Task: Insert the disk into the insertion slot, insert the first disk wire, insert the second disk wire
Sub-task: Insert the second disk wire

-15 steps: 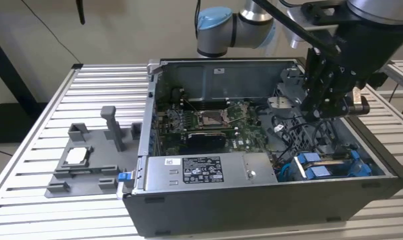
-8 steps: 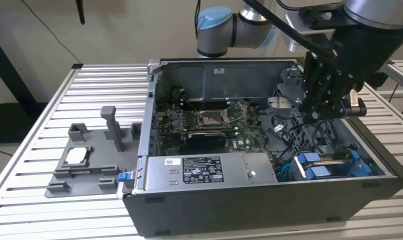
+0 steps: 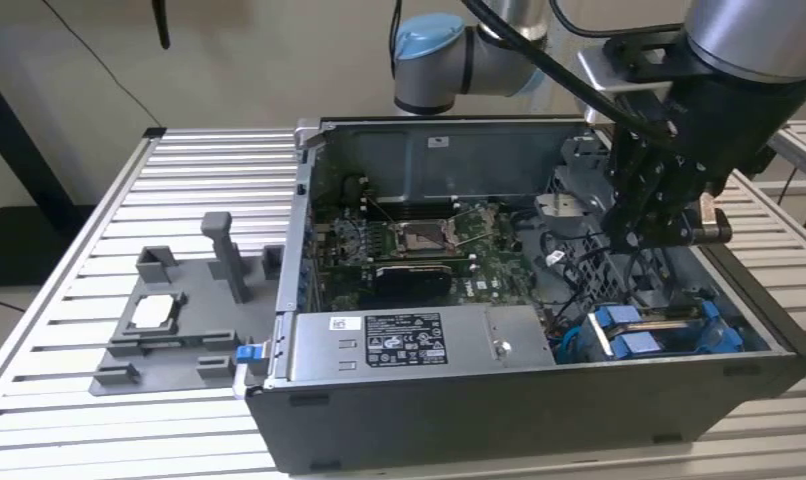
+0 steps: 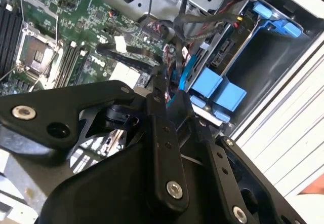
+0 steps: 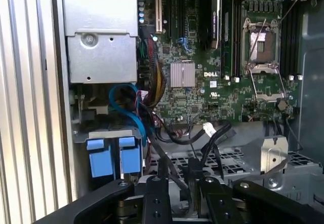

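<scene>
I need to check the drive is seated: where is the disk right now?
In the exterior view the disk sits in the insertion slot at the case's near corner on the exterior view's right, beside the power supply, below the gripper.

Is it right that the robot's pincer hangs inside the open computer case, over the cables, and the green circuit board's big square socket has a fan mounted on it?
Not quite. The pincer does hang inside the open case, by the cables, but the green circuit board has no fan on its square socket. The first wrist view shows the socket bare.
</scene>
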